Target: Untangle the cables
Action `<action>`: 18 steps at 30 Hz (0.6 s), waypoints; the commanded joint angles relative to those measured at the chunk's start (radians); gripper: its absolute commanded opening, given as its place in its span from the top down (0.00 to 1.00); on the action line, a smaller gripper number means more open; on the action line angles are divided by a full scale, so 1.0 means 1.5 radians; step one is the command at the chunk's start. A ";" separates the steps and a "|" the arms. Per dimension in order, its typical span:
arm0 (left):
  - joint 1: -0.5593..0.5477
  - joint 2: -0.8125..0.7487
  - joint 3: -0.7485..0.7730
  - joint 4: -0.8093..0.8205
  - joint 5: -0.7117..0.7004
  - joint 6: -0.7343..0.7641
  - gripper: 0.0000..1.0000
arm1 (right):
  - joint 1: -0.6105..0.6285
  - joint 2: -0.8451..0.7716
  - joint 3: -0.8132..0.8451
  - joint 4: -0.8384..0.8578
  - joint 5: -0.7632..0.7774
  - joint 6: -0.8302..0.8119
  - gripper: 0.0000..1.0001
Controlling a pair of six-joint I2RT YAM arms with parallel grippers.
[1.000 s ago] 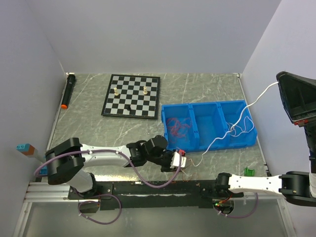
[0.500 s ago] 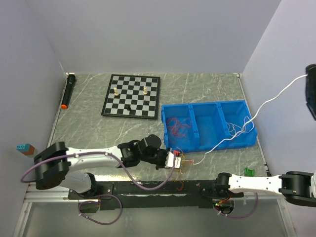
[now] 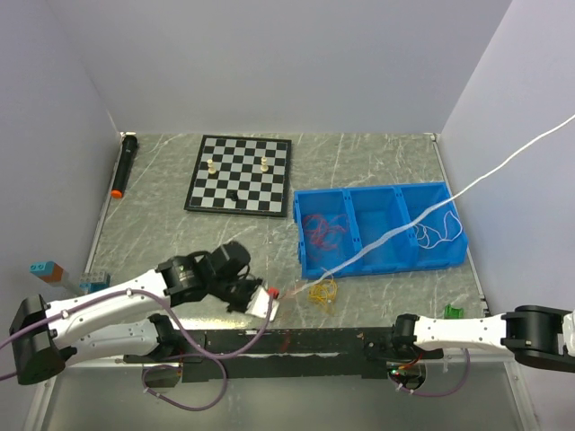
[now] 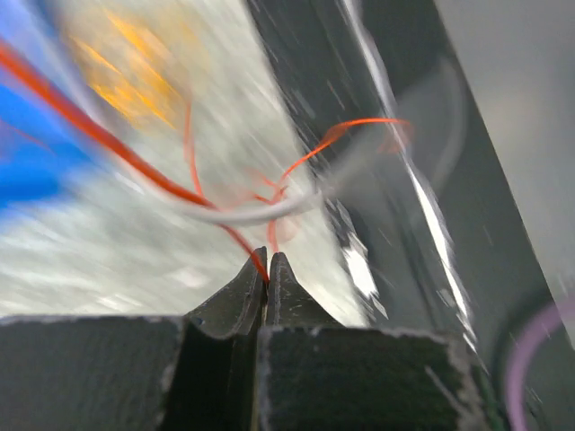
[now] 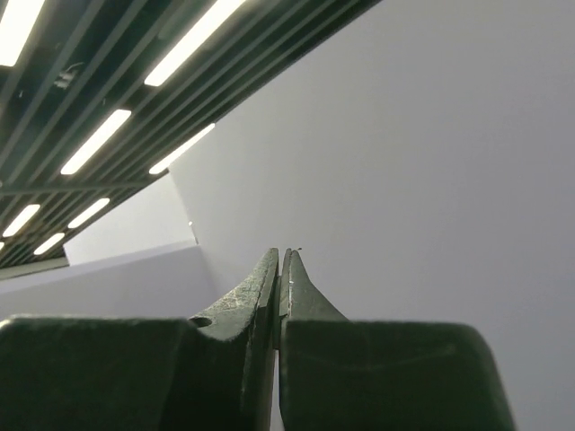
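Note:
My left gripper [image 3: 268, 303] is low over the table's near edge, left of the blue bin [image 3: 395, 261]. In the left wrist view its jaws [image 4: 269, 258] are shut on a thin red cable [image 4: 117, 148]. A white cable [image 4: 243, 214] crosses that red cable. The white cable [image 3: 431, 211] runs taut from near my left gripper, over the bin, and out of the top view at the upper right. A small yellow-orange tangle [image 3: 322, 289] lies on the table. More red cables [image 3: 323, 232] lie in the bin's left compartment. My right gripper [image 5: 281, 253] is out of the top view, shut and pointing at the wall.
A chessboard [image 3: 239, 174] with a few pieces lies at the back. A black torch with an orange end [image 3: 123, 165] lies by the left wall. A small green part [image 3: 452, 312] sits at the front right. Blue and brown blocks [image 3: 43, 269] stand at the left.
My left gripper has pulled leftward with the red cable. My right gripper has risen out of the top view, drawing the white cable taut.

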 commanded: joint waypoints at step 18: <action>0.018 -0.058 -0.209 -0.047 -0.153 0.116 0.99 | -0.001 0.071 0.189 0.019 -0.055 -0.012 1.00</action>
